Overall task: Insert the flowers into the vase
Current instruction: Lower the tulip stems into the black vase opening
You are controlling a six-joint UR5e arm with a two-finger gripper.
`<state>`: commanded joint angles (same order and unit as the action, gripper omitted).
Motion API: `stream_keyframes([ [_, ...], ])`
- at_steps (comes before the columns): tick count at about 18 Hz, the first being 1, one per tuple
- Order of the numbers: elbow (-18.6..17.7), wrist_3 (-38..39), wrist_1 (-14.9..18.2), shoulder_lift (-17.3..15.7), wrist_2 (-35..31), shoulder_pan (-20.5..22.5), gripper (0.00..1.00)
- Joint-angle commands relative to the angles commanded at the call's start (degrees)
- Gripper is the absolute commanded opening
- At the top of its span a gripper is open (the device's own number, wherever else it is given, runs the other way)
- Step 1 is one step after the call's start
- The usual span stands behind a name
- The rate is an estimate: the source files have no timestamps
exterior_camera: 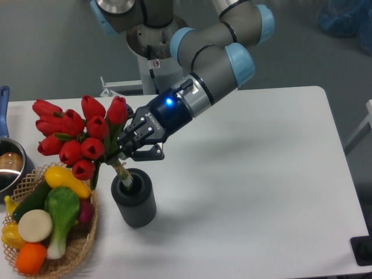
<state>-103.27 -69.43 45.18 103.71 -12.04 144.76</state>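
Gripping the flowers (75, 136) by the stems, gripper (129, 152) clamped; stems to be kept centred over vase (134, 200); lowered straight.

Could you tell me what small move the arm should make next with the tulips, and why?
Probably tilt the flowers more upright, then lower them. The gripper holds the stems just above the vase, only the stem tips sit in its mouth, and the bunch leans left toward the basket.

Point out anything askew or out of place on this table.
The bunch of red tulips leans hard left over the woven wicker basket, held by the gripper; only its stem ends enter the dark grey ribbed vase. Nothing spilled or damaged.
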Motion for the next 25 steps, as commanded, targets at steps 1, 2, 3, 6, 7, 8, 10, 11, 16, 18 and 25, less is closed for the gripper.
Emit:
stream_keyframes([
  [1,-0.35,-0.70,0.00,0.09,0.00,0.00,0.15],
  [2,-0.97,-1.40,0.00,0.44,0.00,0.00,0.16],
  [3,-1.58,-2.45,0.00,0.53,0.00,0.00,0.16],
  [6,-2.20,-3.26,0.00,0.97,0.00,0.00,0.16],
  [7,-2.11,-3.26,0.00,1.05,0.00,0.00,0.16],
  [8,-2.20,-3.26,0.00,1.06,-0.09,0.00,0.16],
  [10,-2.46,-3.26,0.00,1.32,-0.09,0.00,0.16],
  [11,-2.73,-3.26,0.00,1.32,-0.09,0.00,0.16],
  [16,-3.00,-3.26,0.00,2.02,-0.18,0.00,0.16],
  [18,-2.99,-3.26,0.00,2.55,-0.17,0.00,0.16],
  [25,-3.08,-3.34,0.00,3.95,-0.09,0.35,0.16],
])
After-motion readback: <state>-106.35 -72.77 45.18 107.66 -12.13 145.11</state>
